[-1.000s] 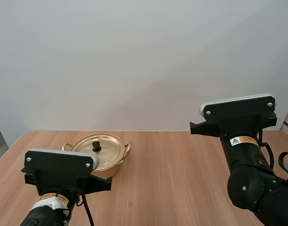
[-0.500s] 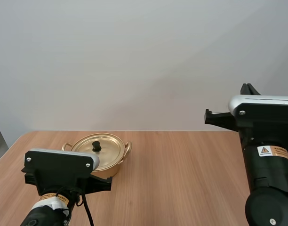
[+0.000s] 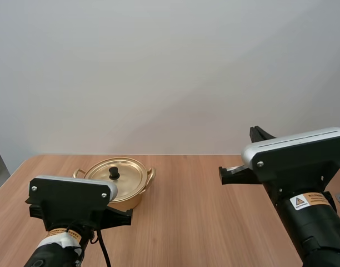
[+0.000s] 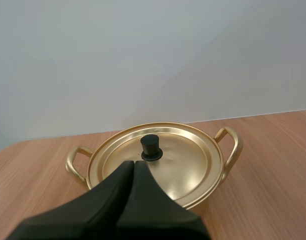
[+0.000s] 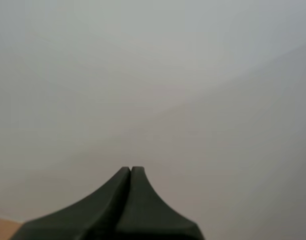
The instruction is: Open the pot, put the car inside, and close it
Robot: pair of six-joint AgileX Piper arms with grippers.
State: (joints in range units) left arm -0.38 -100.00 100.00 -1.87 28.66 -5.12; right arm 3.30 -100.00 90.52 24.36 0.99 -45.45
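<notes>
Pot stands on the left part of the table, its lid on and the black knob upright at the lid's middle. Our left hand hangs just short of the knob, fingers pressed together into one wedge. Our right hand is pressed together too, raised well apart from the pot. We judge the job done: the lid is back on and no car is in sight on the table, so the left hand stays still while the right goes to rest.
</notes>
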